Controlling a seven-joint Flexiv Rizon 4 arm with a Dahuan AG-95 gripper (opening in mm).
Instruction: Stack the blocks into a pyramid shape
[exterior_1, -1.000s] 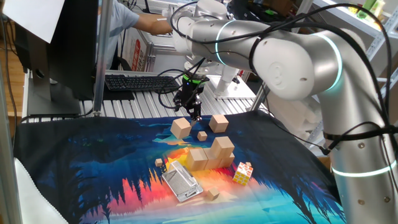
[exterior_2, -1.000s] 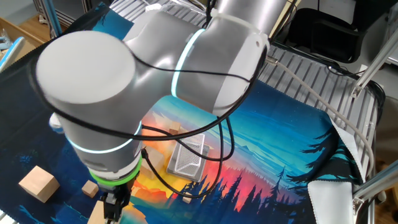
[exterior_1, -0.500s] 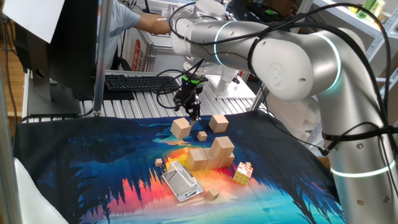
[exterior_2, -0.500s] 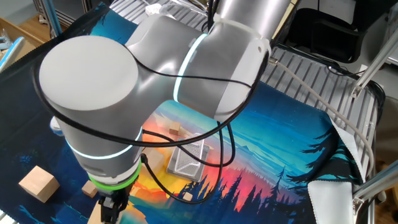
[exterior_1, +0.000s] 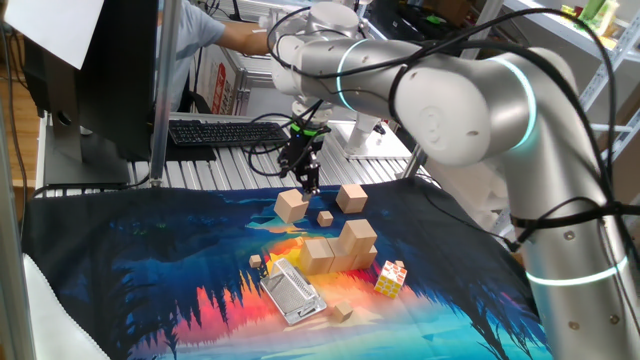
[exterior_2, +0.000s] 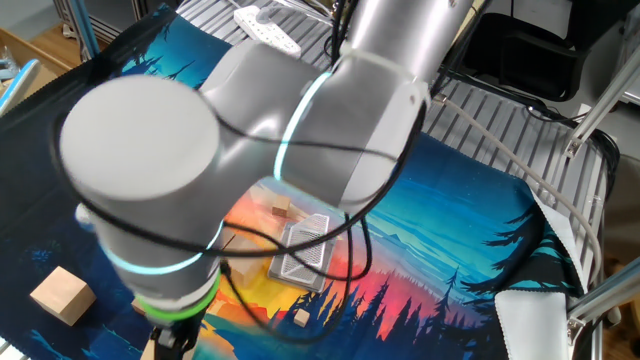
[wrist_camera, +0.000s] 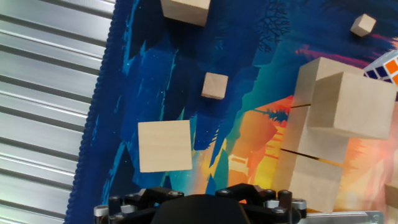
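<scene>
Two loose tan blocks lie at the back of the mat, one on the left (exterior_1: 291, 205) (wrist_camera: 165, 145) and one on the right (exterior_1: 351, 198) (wrist_camera: 185, 9). Further forward, a row of blocks (exterior_1: 330, 256) (wrist_camera: 314, 155) stands side by side. Another block (exterior_1: 358, 236) (wrist_camera: 351, 104) rests on top of the row. My gripper (exterior_1: 308, 183) hangs just above and behind the left loose block, open, with nothing between its fingers. The hand view looks straight down on that block, and only the gripper's dark body (wrist_camera: 199, 208) shows at the bottom edge. In the other fixed view the arm hides most blocks; several blocks show.
A tiny wooden cube (exterior_1: 325, 217) (wrist_camera: 214, 86) lies between the loose blocks. A multicoloured puzzle cube (exterior_1: 391, 278) and a metal grater (exterior_1: 293, 292) (exterior_2: 303, 252) sit in front of the row, with more tiny cubes (exterior_1: 341, 312) nearby. Behind the mat's edge is ribbed metal table (wrist_camera: 43, 93) and a keyboard (exterior_1: 225, 131).
The arm's upper links have shifted slightly; the gripper stays almost in place above the left loose block. No block has moved.
</scene>
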